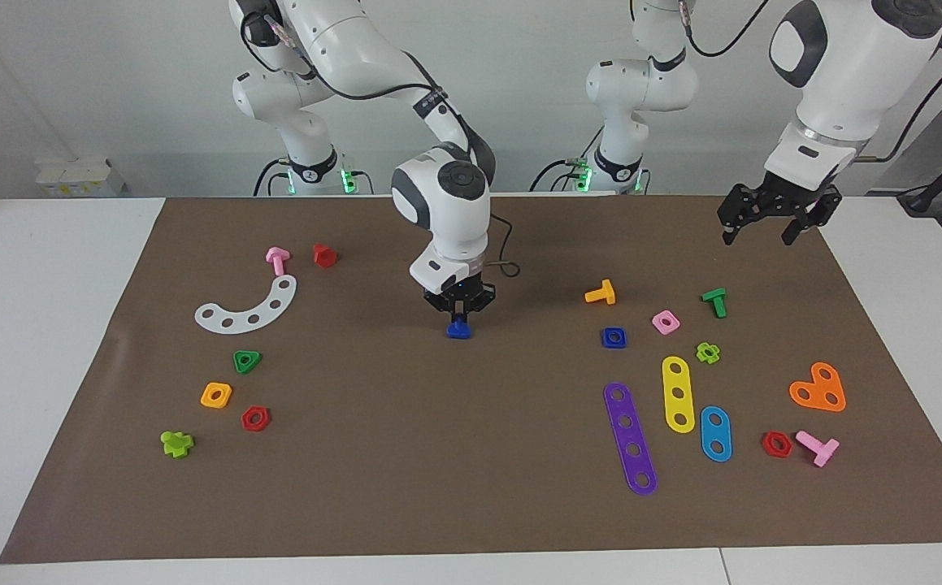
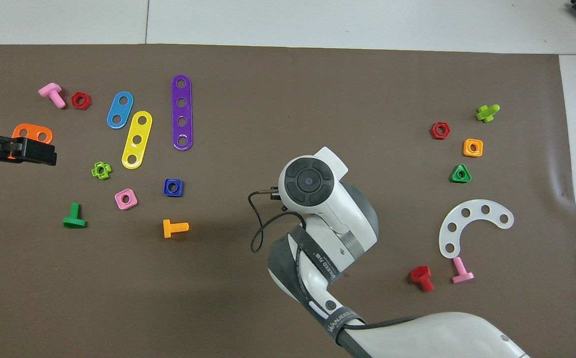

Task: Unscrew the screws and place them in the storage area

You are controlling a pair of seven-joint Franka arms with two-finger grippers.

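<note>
Left gripper (image 1: 770, 225) is waiting up in the air over the mat's (image 1: 454, 455) edge at the left arm's end of the counter, jaws released and holding nothing. Right gripper (image 1: 459, 315) is sitting mid-mat with jaws clenched on the blue bolt (image 1: 459, 328), whose head is resting at mat level, roughly midway between both part groups. Farther out toward the right arm's end, the white strip (image 1: 249, 309) and green nut (image 1: 247, 361) are lying well apart from the bolt.

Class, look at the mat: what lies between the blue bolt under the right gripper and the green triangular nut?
Nothing: in the facing view the mat is bare between the blue bolt, held by the right gripper, and the green triangular nut.
</note>
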